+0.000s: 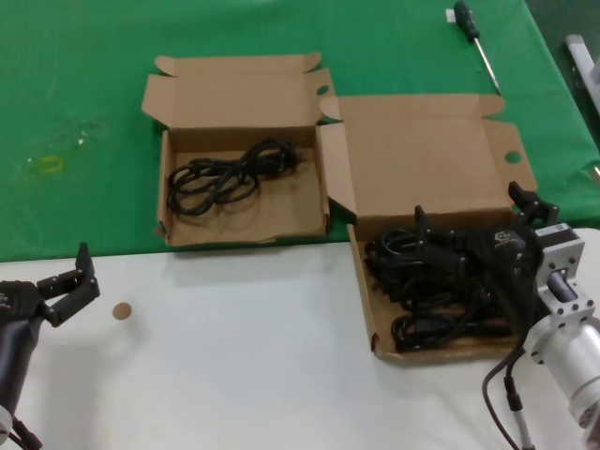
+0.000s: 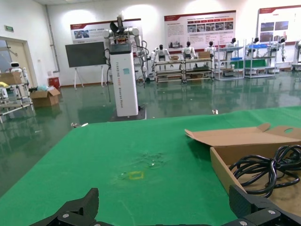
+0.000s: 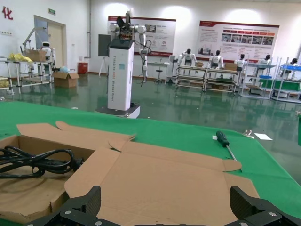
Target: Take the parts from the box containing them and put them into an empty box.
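Two boxes: larger box (image 1: 427, 178) cable-filled; smaller box (image 1: 246, 202) holds one cable (image 1: 228, 175).

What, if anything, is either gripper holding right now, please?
Nothing: the left gripper waits open, and the right gripper is open over the cables in the larger box.

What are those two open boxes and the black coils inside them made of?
Both boxes, the smaller and the larger, look like plain brown cardboard: matte, with creased flaps. The coils look like rubber- or plastic-sheathed cables, black and slightly glossy. The right hand is over the larger box's pile.
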Motion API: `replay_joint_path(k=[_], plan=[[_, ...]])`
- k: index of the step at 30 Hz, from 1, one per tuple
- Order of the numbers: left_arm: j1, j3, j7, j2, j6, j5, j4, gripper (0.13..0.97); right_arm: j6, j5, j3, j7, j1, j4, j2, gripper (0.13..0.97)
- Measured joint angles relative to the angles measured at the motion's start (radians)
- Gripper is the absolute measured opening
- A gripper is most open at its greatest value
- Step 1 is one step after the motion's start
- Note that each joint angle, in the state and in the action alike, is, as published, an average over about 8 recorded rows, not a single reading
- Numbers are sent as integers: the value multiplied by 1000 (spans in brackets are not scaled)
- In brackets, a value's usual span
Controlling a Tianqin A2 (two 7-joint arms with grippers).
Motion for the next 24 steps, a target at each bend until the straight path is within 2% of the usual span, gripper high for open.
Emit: replay_joint_path(k=[24], plan=[[0, 0, 0, 0, 0, 0, 0, 966, 0, 0, 0, 0, 0, 0, 0, 966]])
